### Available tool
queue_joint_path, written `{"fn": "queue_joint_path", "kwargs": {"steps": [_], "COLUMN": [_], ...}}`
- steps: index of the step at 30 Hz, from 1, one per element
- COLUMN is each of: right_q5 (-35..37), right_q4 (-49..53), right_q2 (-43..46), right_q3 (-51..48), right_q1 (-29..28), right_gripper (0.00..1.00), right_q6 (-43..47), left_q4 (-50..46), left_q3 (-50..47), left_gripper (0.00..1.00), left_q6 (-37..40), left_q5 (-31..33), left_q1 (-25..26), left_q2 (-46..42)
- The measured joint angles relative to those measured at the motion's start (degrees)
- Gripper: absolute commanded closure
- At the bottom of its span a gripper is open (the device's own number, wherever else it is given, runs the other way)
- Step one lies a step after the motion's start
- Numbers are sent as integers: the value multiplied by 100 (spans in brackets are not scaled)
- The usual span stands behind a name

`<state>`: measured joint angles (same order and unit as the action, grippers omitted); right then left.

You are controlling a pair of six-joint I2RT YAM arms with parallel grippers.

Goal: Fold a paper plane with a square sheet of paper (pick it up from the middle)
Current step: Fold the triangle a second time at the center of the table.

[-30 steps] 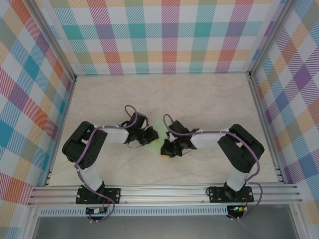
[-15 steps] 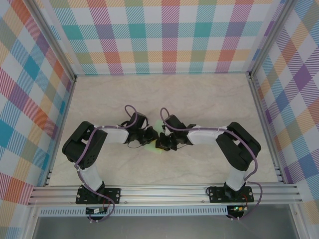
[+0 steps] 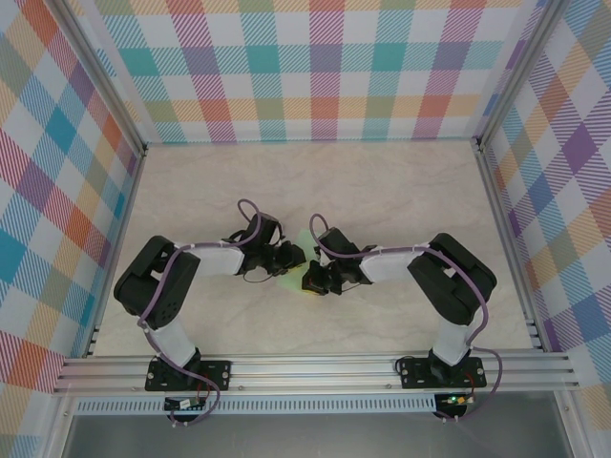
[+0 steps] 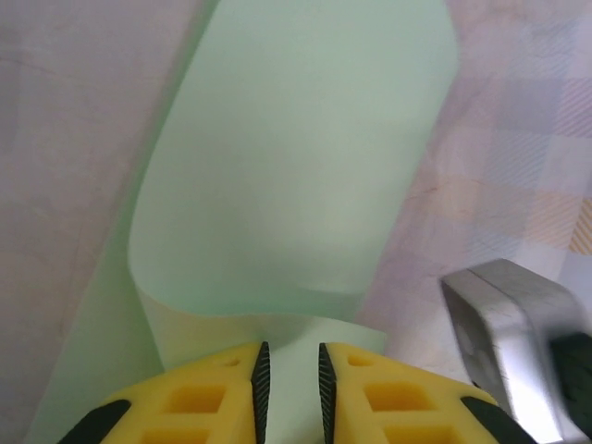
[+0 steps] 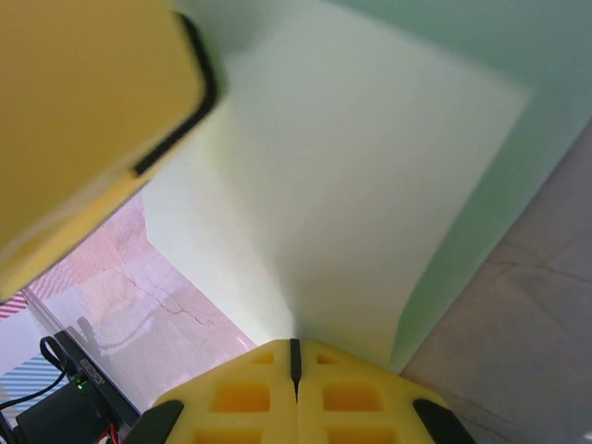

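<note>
Marble-look table (image 3: 382,191), one pale-green sheet (image 4: 296,166) (curled), left claw (image 4: 293,370), right claw (image 5: 296,356), only the right clamped on it.

There is one square sheet of paper (image 3: 304,242) lying between two claws, the left gripper (image 3: 291,260) and the right gripper (image 3: 313,280), each with two yellow fingers (image 4: 199,398), on two black arms (image 3: 215,256) above one table (image 3: 401,191).

top external: bright, even, diffuse light; sharp to the corners; faint soft shadows on the table (image 3: 401,181) | left wrist: soft focus; square sheet of paper (image 4: 296,166) evenly lit, shaded along lower left; plaid wall (image 4: 546,176) at right blurred | right wrist: left gripper's finger (image 5: 83,111) at upper left badly out of focus; paper glows pale at centre, dimmer at upper right
</note>
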<state>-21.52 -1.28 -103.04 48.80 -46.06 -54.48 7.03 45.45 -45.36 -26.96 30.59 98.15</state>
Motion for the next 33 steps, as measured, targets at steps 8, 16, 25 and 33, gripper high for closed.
{"fn": "queue_joint_path", "kwargs": {"steps": [8, 16, 25, 33], "right_q5": [-138, -216, -236, -267], "right_q4": [63, 87, 72, 31], "right_q2": [66, 79, 79, 79], "right_q3": [-87, -114, -138, -162], "right_q1": [68, 103, 114, 151], "right_gripper": [98, 98, 99, 99], "right_q6": [227, 310, 319, 396], "left_q4": [31, 79, 52, -122], "left_q3": [-188, -289, -157, 2], "left_gripper": [76, 77, 81, 82], "left_q6": [-4, -7, -4, 2], "left_q5": [-70, -42, 153, 81], "left_q1": [20, 168, 142, 59], "left_q2": [-511, -254, 166, 262]}}
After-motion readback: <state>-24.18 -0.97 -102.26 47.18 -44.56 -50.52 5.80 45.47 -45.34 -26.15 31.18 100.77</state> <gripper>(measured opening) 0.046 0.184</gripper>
